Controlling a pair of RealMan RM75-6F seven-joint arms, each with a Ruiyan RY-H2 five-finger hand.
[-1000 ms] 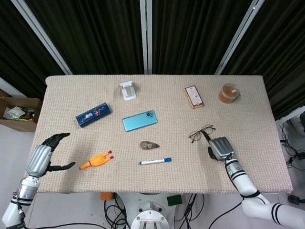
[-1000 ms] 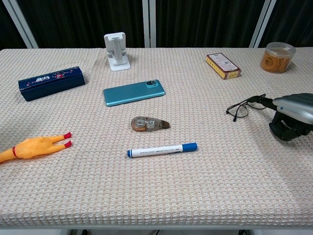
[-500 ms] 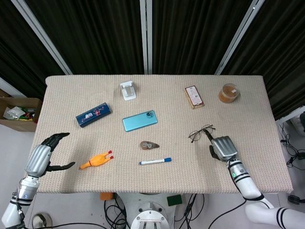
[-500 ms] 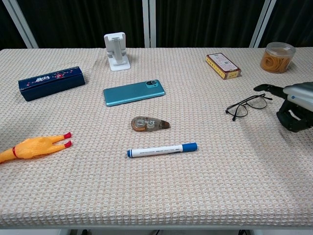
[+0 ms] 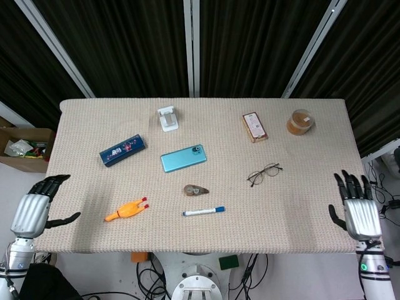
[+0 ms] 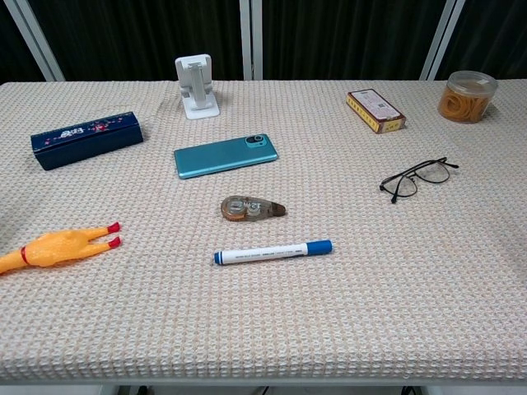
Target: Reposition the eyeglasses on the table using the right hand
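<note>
The black-framed eyeglasses (image 5: pixel 264 174) (image 6: pixel 416 178) lie flat on the beige woven tablecloth, right of centre, with nothing touching them. My right hand (image 5: pixel 354 209) hangs off the table's right front corner, fingers spread and empty, well clear of the glasses. My left hand (image 5: pixel 33 209) sits beyond the table's left front edge, fingers apart and holding nothing. Neither hand shows in the chest view.
Also on the table (image 5: pixel 312 156): a teal phone (image 5: pixel 182 157), a correction-tape dispenser (image 5: pixel 195 189), a blue-capped marker (image 5: pixel 204 211), a rubber chicken (image 5: pixel 125 209), a dark blue case (image 5: pixel 122 150), a white stand (image 5: pixel 167 118), a small box (image 5: pixel 254 127) and a jar of rubber bands (image 5: pixel 300 122).
My right hand let go of the eyeglasses and drew back off the table's right front corner. The glasses stay where they were left. My left hand slid a little further left.
</note>
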